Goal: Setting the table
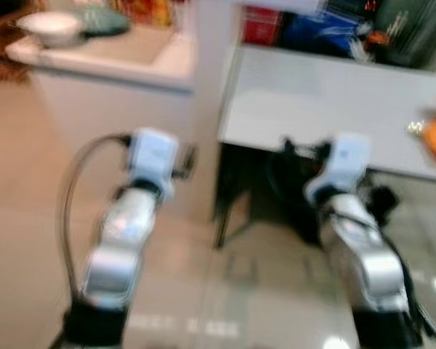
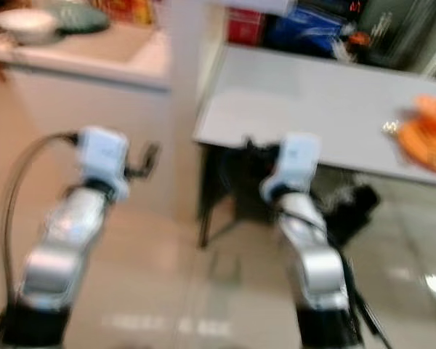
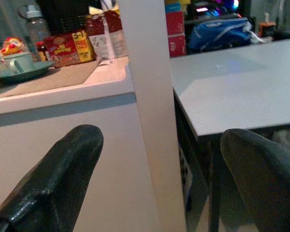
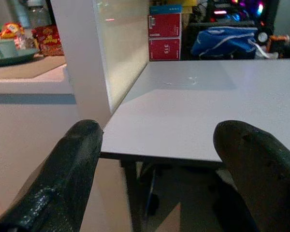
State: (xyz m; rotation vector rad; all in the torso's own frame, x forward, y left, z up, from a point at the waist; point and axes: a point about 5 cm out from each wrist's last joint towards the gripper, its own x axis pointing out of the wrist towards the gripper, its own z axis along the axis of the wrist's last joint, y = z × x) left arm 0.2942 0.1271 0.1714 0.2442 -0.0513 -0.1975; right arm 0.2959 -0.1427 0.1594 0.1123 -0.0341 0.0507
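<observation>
1. While my head views are blurred, the grey bench (image 1: 327,109) is the largest thing before me, running from the white pillar (image 3: 147,96) off to my right, with bare top near its front edge.
2. Left of the pillar stands a white counter (image 1: 109,62), higher than the grey bench, carrying a tan mat (image 3: 53,77).
3. My two silver arms reach forward over the tiled floor (image 1: 203,291), short of both surfaces.
4. Behind the grey bench lie a blue bag (image 4: 227,41) and red boxes (image 4: 164,36).
5. On the counter sit a white bowl (image 1: 51,27) and a green plate (image 3: 26,72) with a pale cup (image 3: 19,60) on it; food packets (image 3: 70,46) and a bottle (image 3: 36,26) stand behind them.
6. At the grey bench's right end rest orange dishes (image 2: 429,134), too blurred to tell apart.
7. My left claw (image 3: 159,183) is spread wide and holds nothing, facing the pillar.
8. My right claw (image 4: 157,179) is likewise spread wide and empty, facing the grey bench's near corner.
</observation>
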